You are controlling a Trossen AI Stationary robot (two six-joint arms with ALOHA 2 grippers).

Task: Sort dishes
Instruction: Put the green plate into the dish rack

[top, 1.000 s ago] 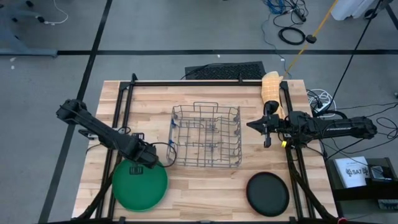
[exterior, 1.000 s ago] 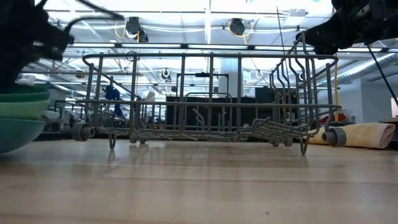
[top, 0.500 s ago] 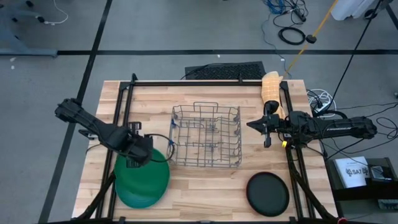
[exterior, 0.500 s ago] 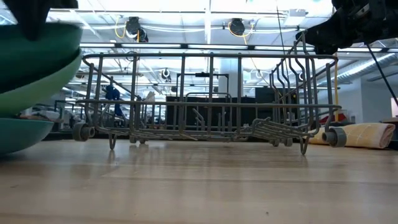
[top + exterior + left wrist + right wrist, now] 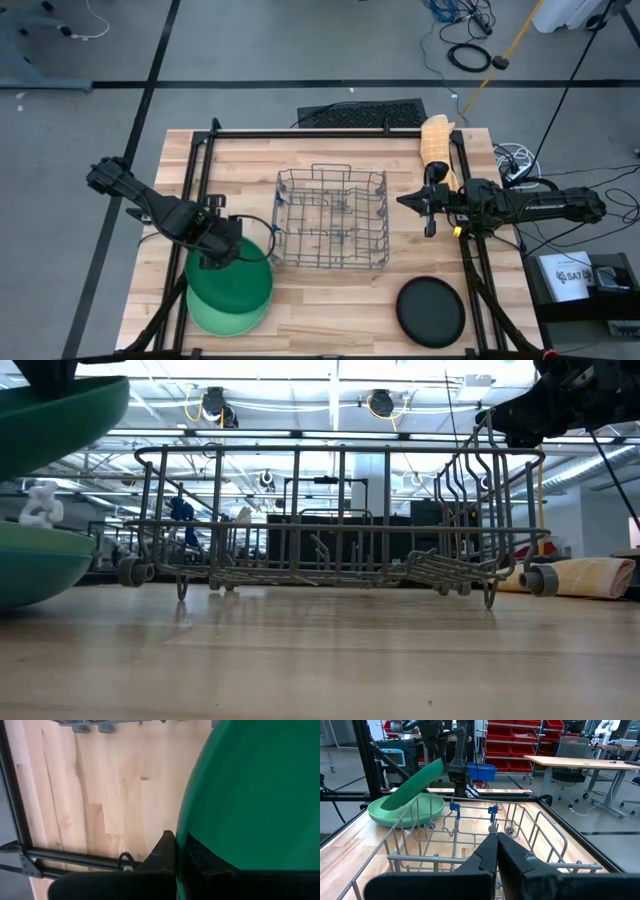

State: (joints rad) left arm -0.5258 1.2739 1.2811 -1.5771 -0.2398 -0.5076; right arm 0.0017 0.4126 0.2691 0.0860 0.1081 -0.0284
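Note:
My left gripper [image 5: 226, 252] is shut on the large teal-green plate [image 5: 240, 281] and holds it in the air over the large light-green plate [image 5: 222, 318]. The light-green plate rests on its base at the table's near left; it also shows in the low view [image 5: 35, 565]. The teal-green plate shows tilted in the low view [image 5: 60, 420] and in the right wrist view [image 5: 415, 785]. The smaller plate [image 5: 430, 312] lies black face up at the near right. My right gripper [image 5: 430, 210] is shut and empty, in the air right of the wire rack [image 5: 332, 218]. My left gripper pinches the teal-green plate's rim [image 5: 181, 845] on the side toward the table's far left. One finger [image 5: 165, 854] is on the outer face and the other on the inner face. The fingers slant down from the table's left. The plate is lifted clear and tilted, its held rim highest.
The grey wire rack stands in the middle of the table, between the two arms. A rolled tan cloth [image 5: 437, 140] lies at the far right. Black frame rails [image 5: 200, 180] run along the table's left and right sides.
My left gripper has gone up and a little toward the far left with the teal-green plate. The plate has come off the light-green plate, is lifted clear and has tipped. The light-green plate stays on the table and now shows at its near edge.

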